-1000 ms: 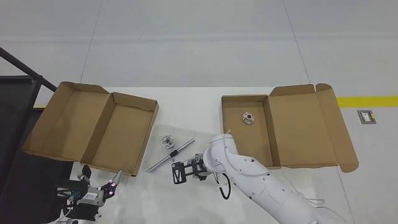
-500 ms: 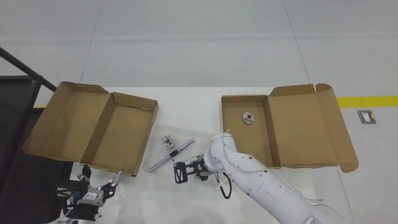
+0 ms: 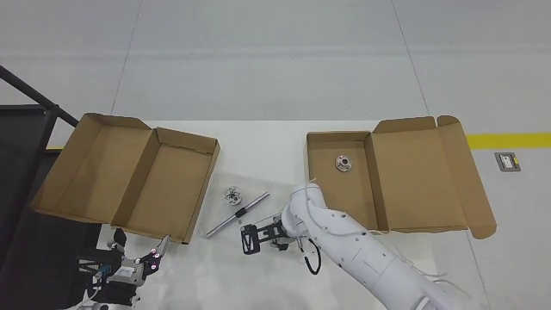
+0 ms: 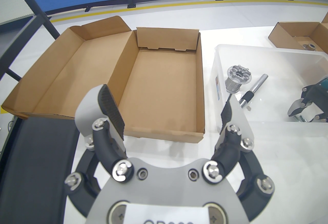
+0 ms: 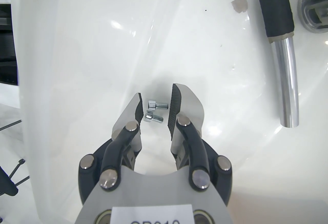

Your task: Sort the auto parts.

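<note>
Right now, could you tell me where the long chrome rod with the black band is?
In the top view, the chrome rod lies in the clear plastic bin, between the round toothed metal hub and the right gripper.

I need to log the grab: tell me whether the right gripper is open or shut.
Open. The right gripper has its jaws apart, with two small bolts lying between them on the floor of the bin.
</note>
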`<action>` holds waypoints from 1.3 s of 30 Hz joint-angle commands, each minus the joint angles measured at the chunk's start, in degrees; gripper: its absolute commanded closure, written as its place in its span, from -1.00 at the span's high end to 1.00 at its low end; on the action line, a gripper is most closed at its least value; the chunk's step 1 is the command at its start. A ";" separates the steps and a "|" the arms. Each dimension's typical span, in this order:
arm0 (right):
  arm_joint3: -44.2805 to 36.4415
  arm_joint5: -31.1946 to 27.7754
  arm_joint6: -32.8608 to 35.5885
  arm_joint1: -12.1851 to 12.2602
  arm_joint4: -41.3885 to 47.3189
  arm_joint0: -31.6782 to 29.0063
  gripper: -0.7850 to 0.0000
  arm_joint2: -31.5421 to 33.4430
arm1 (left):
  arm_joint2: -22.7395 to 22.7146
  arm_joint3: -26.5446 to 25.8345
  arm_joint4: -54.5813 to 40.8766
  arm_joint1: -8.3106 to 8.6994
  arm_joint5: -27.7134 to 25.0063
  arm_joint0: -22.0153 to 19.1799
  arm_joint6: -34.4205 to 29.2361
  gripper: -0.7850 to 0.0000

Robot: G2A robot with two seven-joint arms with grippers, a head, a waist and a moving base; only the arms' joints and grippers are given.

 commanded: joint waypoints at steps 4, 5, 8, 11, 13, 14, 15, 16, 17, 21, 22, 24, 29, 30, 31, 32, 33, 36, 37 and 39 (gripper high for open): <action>1.13 -0.16 -0.53 -0.40 0.09 0.41 -0.63 -0.25 | 0.00 0.00 0.00 0.00 0.00 0.00 0.00 1.00; 1.35 -0.18 -0.72 -0.46 0.09 0.50 -0.71 -0.27 | 0.00 0.00 0.00 0.00 0.00 0.00 0.00 1.00; 2.06 0.03 -1.39 -0.60 0.09 0.73 -1.00 -0.21 | 0.00 0.00 0.00 0.00 0.00 0.00 0.00 1.00; 2.20 0.57 -2.31 -0.59 -0.17 1.00 -1.00 0.11 | 0.00 0.00 0.00 0.00 0.00 0.00 0.00 1.00; 1.72 0.88 -3.73 -0.35 -0.37 1.09 -1.00 0.69 | 0.00 0.00 0.00 0.00 0.00 0.00 0.00 1.00; 1.44 1.17 -4.46 -0.14 -0.63 1.14 -1.00 1.10 | 0.00 0.00 0.00 0.00 0.00 0.00 0.00 1.00; 0.98 1.43 -5.49 0.13 -0.77 1.12 -1.00 1.66 | 0.00 0.00 0.00 0.00 0.00 0.00 0.00 1.00; 0.28 1.46 -6.79 0.49 -1.06 1.08 -1.00 2.28 | 0.00 0.00 0.00 0.00 0.00 0.00 0.00 1.00; -0.48 1.63 -8.33 0.93 -1.41 0.96 -1.00 3.07 | 0.00 0.00 0.00 0.00 0.00 0.00 0.00 1.00; -5.82 2.85 -16.55 3.52 -4.57 -0.70 -1.00 7.19 | 0.00 0.00 0.00 0.00 0.00 0.00 0.00 1.00; -7.80 3.15 -19.53 4.40 -5.76 -1.58 -1.00 8.58 | 0.00 0.00 0.00 0.00 0.00 0.00 0.00 1.00; -11.41 4.35 -24.88 6.01 -8.11 -3.49 -1.00 11.34 | 0.00 0.00 0.00 0.00 0.00 0.00 0.00 1.00; -21.23 8.70 -43.48 10.84 -13.42 -11.64 -1.00 21.91 | 0.00 0.00 0.00 0.00 0.00 0.00 0.00 1.00; -23.07 9.32 -47.85 11.63 -14.16 -13.38 -1.00 23.88 | 0.00 0.00 0.00 0.00 0.00 0.00 0.00 1.00; -24.66 9.75 -52.25 12.38 -15.14 -15.00 -1.00 25.71 | 0.00 0.00 0.00 0.00 0.00 0.00 0.00 1.00; -26.43 10.40 -58.58 13.33 -16.42 -16.88 -1.00 28.16 | 0.00 0.00 0.00 0.00 0.00 0.00 0.00 1.00; -27.54 10.58 -63.81 13.96 -17.17 -18.23 -1.00 29.67 | 0.00 0.00 0.00 0.00 0.00 0.00 0.00 1.00; -29.05 12.45 -76.99 15.40 -19.96 -20.97 -1.00 33.14 | 0.00 0.00 0.00 0.00 0.00 0.00 0.00 1.00; -29.38 13.48 -84.15 15.97 -20.80 -21.92 -1.00 34.47 | 0.00 0.00 0.00 0.00 0.00 0.00 0.00 1.00; -29.03 15.03 -94.39 16.71 -22.28 -22.83 -1.00 35.98 | 0.00 0.00 0.00 0.00 0.00 0.00 0.00 1.00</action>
